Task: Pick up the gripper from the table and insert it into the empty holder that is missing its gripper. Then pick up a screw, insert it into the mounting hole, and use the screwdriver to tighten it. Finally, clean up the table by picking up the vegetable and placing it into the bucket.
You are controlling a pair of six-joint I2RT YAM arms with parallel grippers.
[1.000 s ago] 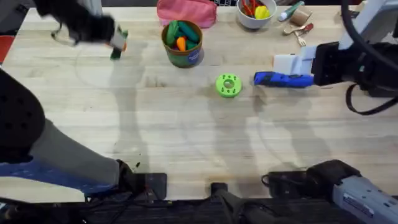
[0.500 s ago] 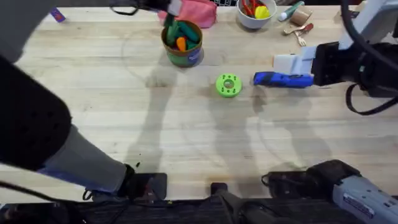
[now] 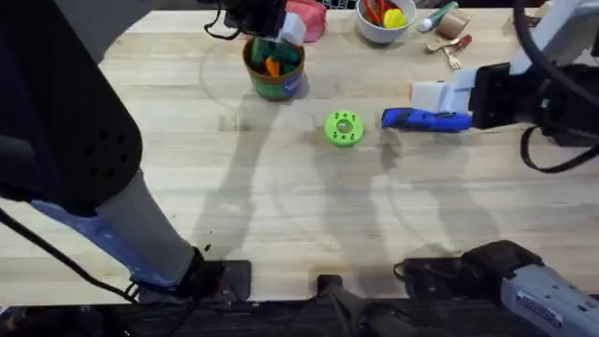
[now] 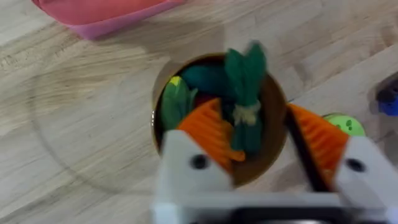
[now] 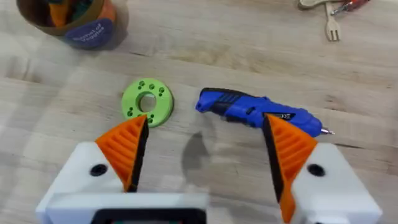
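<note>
Hovering right over the bucket at the far side of the counter: left end effector, orange pads spread apart, with the vegetable standing upright between them. Hard to tell from the left wrist view whether the dark green stalk is touching the pad or already free, but the leafy end is up and the lower part sits inside the brown rim, next to other green and orange toy veg. Pink pouch just behind the bucket.

Over on the right: right end effector open wide, orange pads well apart, nothing clamped. Blue screwdriver lying flat on the counter just beyond one pad, silver tip pointing away from the bright green disc. Disc sitting near the screwdriver's blunt end, not touching it. In the overhead view, same layout: disc mid-counter, screwdriver beside it, right arm's white mount just behind.

White bowl with red and yellow bits at the far edge, a few small tools near it.
</note>
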